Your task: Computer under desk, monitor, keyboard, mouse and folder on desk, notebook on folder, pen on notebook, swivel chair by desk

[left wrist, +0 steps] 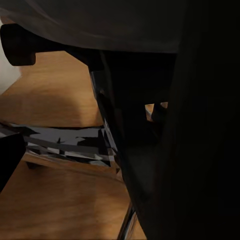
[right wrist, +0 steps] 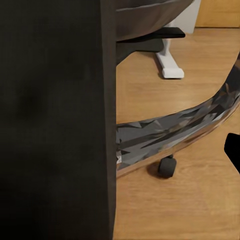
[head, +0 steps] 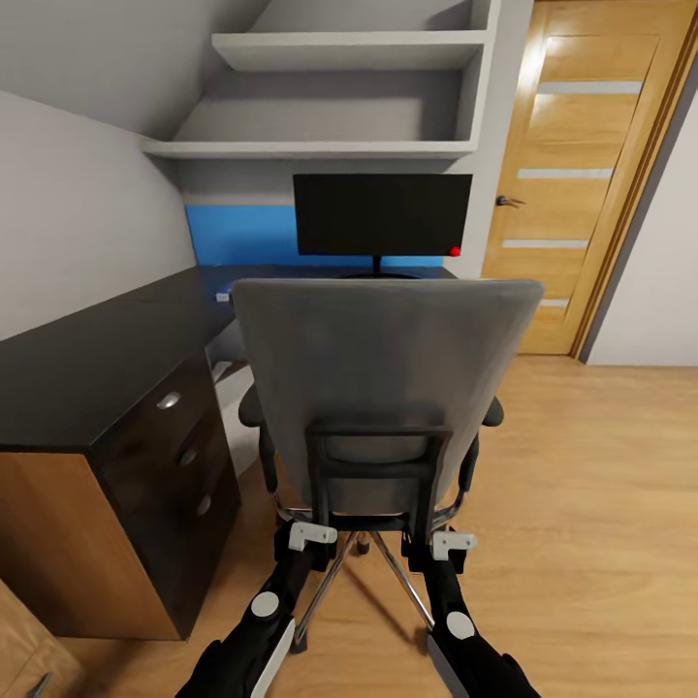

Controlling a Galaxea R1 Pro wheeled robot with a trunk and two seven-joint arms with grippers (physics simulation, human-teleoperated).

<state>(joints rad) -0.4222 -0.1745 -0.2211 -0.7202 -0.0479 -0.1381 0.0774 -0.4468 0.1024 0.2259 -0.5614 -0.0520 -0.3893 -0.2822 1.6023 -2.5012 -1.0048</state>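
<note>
With both claws, left [head: 312,536] and right [head: 452,544], on the chair [head: 383,378] frame, grip unclear, we should push evenly toward the desk [head: 97,368] ahead.

Dark desk [head: 97,359], monitor [head: 382,214] upright at its back edge
</note>
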